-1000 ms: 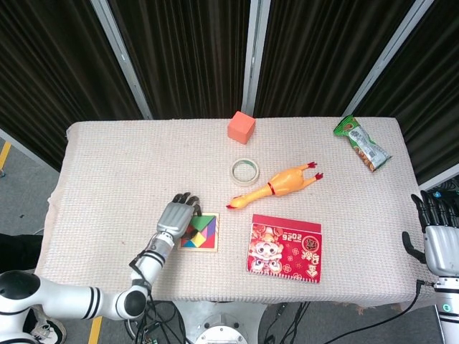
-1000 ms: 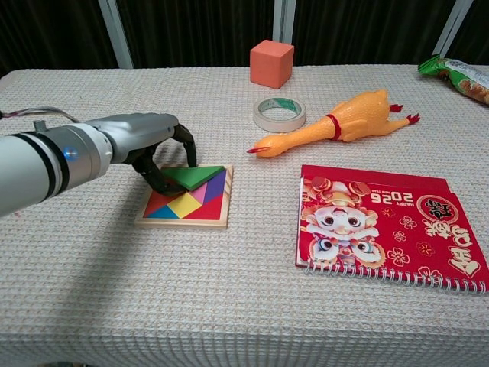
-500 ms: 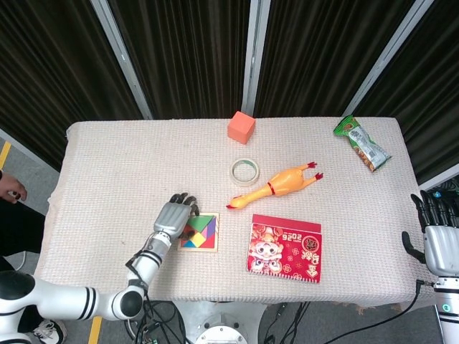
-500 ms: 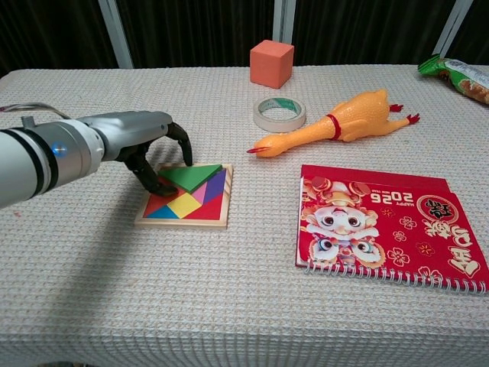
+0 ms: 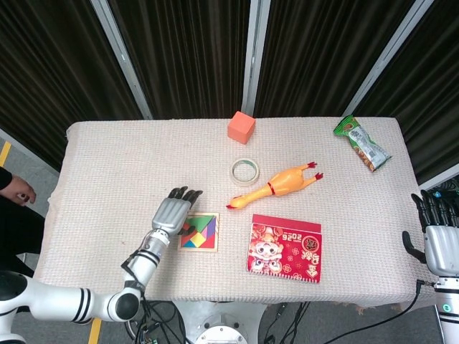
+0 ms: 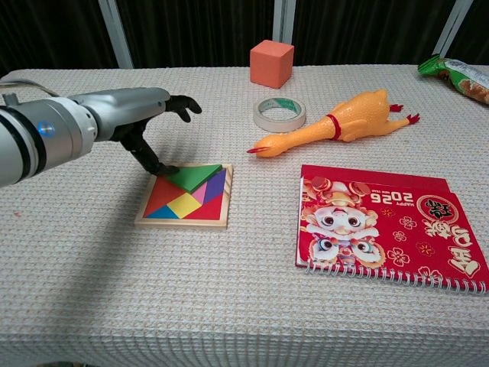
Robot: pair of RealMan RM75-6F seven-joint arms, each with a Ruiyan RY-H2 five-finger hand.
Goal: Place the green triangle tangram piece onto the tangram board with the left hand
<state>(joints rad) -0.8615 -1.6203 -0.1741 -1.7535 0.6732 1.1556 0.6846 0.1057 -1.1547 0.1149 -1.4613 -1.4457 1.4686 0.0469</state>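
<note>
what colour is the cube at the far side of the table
The cube is orange, clearest in the chest view.

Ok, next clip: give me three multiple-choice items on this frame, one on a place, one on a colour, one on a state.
1. Where does the green triangle lie?
A. on the tangram board
B. on the red notebook
C. beside the tape roll

2. What colour is the cube at the far edge of the table?
A. blue
B. orange
C. white

3. How is the left hand?
A. gripping the rubber chicken
B. fingers spread, one fingertip at the triangle's edge
C. flat on the notebook

Answers:
1 A, the triangle rests on the board's top corner.
2 B, the chest view shows it orange.
3 B, nothing is clasped in the hand.
</note>
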